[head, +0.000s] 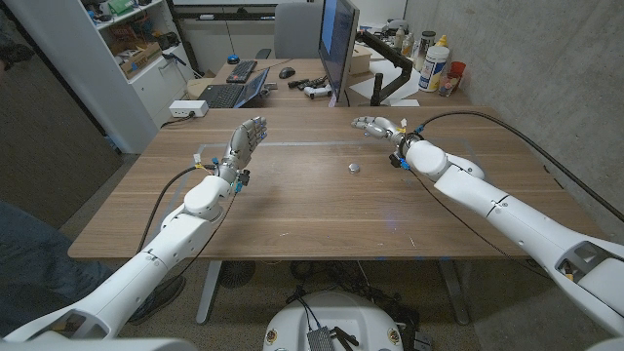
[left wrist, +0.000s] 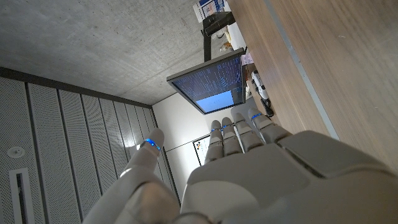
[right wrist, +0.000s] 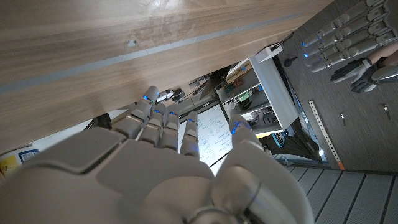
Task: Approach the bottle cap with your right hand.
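A small grey bottle cap (head: 354, 167) lies on the wooden table (head: 292, 210), a little right of the middle. My right hand (head: 376, 126) hovers beyond it toward the far edge, fingers apart and holding nothing, a short way from the cap. My left hand (head: 246, 138) stands raised over the table's left part, fingers straight and spread, empty. In the right wrist view my right hand (right wrist: 168, 168) has its fingers extended along the tabletop (right wrist: 93, 37), and my left hand (right wrist: 339, 37) shows far off. In the left wrist view my left hand (left wrist: 249, 174) reaches up open.
A monitor (head: 336, 44) on an arm stands just past the table's far edge, close to my right hand. A laptop (head: 234, 93), keyboard and mouse lie on the desk behind. Bottles (head: 436, 63) stand at the back right. A shelf unit (head: 127, 39) is at the back left.
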### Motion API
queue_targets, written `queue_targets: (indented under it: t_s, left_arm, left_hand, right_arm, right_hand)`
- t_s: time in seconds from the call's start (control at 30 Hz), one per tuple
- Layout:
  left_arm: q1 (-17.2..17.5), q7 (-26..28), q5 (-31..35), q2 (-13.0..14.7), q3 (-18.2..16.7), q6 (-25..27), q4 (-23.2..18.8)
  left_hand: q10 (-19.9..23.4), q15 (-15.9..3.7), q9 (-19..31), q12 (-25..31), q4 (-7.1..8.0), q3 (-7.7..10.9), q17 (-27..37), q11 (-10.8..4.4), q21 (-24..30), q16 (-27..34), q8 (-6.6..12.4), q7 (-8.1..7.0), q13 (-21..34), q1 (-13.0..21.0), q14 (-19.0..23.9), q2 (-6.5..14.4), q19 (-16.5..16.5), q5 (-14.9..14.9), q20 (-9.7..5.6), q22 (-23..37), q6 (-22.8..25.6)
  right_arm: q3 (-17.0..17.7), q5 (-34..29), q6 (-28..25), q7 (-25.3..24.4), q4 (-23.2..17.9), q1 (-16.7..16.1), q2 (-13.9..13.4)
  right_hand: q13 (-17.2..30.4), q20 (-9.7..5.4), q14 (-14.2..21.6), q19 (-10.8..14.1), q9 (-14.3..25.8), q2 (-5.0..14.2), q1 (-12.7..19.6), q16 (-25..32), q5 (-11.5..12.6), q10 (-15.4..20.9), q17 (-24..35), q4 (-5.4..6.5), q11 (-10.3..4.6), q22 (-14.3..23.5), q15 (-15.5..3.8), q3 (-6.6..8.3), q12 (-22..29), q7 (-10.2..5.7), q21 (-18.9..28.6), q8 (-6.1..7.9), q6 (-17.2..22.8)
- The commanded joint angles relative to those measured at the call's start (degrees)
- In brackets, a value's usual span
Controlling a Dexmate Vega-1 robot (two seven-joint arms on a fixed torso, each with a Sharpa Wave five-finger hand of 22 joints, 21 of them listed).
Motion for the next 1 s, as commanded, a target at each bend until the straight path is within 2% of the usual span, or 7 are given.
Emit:
queue_targets:
  t_s: [0.03, 0.2, 0.27, 0.4, 0.63, 0.77, 1.0]
  left_arm:
    - [-0.14, -0.14, -0.51, 0.07, -0.23, 0.37, -0.11]
    - [-0.18, -0.5, -0.58, 0.25, -0.36, 0.09, -0.18]
    - [-0.15, -0.56, -0.73, 0.32, -0.45, 0.15, -0.16]
    - [-0.11, -0.87, -0.91, 0.42, -0.53, 0.04, 0.12]
    - [0.05, -1.4, -1.05, 0.55, -0.55, -0.36, 0.49]
    - [0.08, -1.61, -1.06, 0.61, -0.48, -0.4, 0.69]
    - [-0.04, -1.67, -1.13, 0.64, -0.59, -0.52, 0.85]
  left_hand:
    - [0.6, 0.37, 0.26, 0.17, -0.52, 0.1, 0.13, -0.1, -0.23, -0.03, -0.01, -0.03, 0.18, -0.02, -0.05, 0.67, -0.22, 0.32, -2.18, 0.13, 0.6]
    - [0.63, 0.4, 0.27, 0.16, -0.55, 0.08, 0.13, -0.07, -0.27, -0.06, -0.05, -0.08, 0.18, -0.03, -0.11, 0.71, -0.27, 0.33, -2.14, 0.13, 0.59]
    - [0.65, 0.35, 0.27, 0.16, -0.56, 0.06, 0.13, -0.02, -0.28, -0.06, -0.06, -0.06, 0.18, -0.04, -0.1, 0.72, -0.27, 0.33, -2.15, 0.13, 0.59]
    - [0.67, 0.26, 0.27, 0.15, -0.59, 0.03, 0.13, -0.13, -0.31, -0.03, -0.06, -0.04, 0.18, -0.05, -0.03, 0.76, -0.29, 0.33, -2.1, 0.13, 0.67]
    - [0.86, 0.14, 0.28, 0.19, -0.64, -0.01, 0.14, -0.06, -0.33, 0.01, -0.06, 0.02, 0.19, -0.07, 0.11, 0.82, -0.25, 0.33, -2.16, 0.14, 0.79]
    - [1.03, 0.12, 0.28, 0.24, -0.67, -0.04, 0.14, -0.01, -0.35, 0.03, -0.05, 0.01, 0.19, -0.07, 0.16, 0.86, -0.25, 0.34, -2.17, 0.14, 0.9]
    - [1.01, 0.09, 0.28, 0.19, -0.72, -0.09, 0.14, 0.02, -0.39, 0.01, -0.09, 0.06, 0.19, -0.09, 0.16, 0.92, -0.27, 0.34, -2.13, 0.15, 0.94]
  right_arm:
    - [-1.85, -4.26, -5.05, -0.23, -2.87, 0.64, -0.26]
    - [-2.59, -5.71, -5.68, 0.12, -3.48, 1.12, -0.33]
    - [-2.87, -6.32, -6.3, 0.25, -3.88, 1.26, -0.33]
    - [-3.88, -8.44, -9.26, 0.24, -5.44, 1.6, -0.18]
    - [-5.93, -12.32, -15.61, 0.46, -8.1, 2.29, 0.41]
    - [-6.28, -13.25, -16.88, -0.27, -8.91, 1.94, 0.75]
    - [-7.12, -14.71, -19.34, -0.53, -9.8, 1.9, 1.21]
  right_hand:
    - [0.25, 0.58, 0.13, 0.3, 0.08, -0.59, 0.04, -0.16, 0.54, 0.17, 0.14, -0.35, -0.23, 0.12, 0.16, -0.11, -0.01, -0.33, -0.23, -0.06, 0.15]
    - [0.26, 0.95, 0.11, 0.25, 0.07, -0.79, 0.11, -0.21, 0.74, 0.17, 0.15, -0.46, -0.36, 0.12, 0.36, -0.15, -0.04, -0.8, -0.51, -0.03, 0.29]
    - [0.27, 1.5, 0.41, 0.37, 0.04, -1.14, 0.46, -0.18, 1.13, 0.42, 0.13, -0.76, -1.43, 0.12, 1.39, -0.13, 0.0, -1.53, -0.99, 0.2, 1.08]
    - [0.28, 2.0, 0.46, 0.34, 0.01, -1.31, 0.72, -0.22, 1.38, 0.42, 0.12, -0.94, -1.74, 0.11, 1.96, -0.08, -0.03, -1.95, -1.35, 0.25, 1.41]
    - [0.29, 2.6, 0.33, -0.07, -0.02, -1.76, 1.15, -0.33, 1.69, 0.62, 0.1, -1.27, -2.26, 0.11, 3.11, -0.08, -0.02, -1.87, -2.03, 0.2, 1.56]
    - [0.3, 3.25, 0.3, -0.41, -0.04, -1.97, 1.55, -0.36, 1.91, 0.94, 0.1, -1.46, -2.91, 0.12, 3.54, -0.01, 0.04, -1.84, -2.55, 0.1, 1.49]
    - [0.3, 4.19, 0.03, -0.95, -0.06, -2.23, 2.05, -0.45, 2.13, 1.08, 0.1, -1.67, -2.92, 0.13, 4.57, 0.08, 0.02, -1.76, -3.23, 0.02, 1.44]
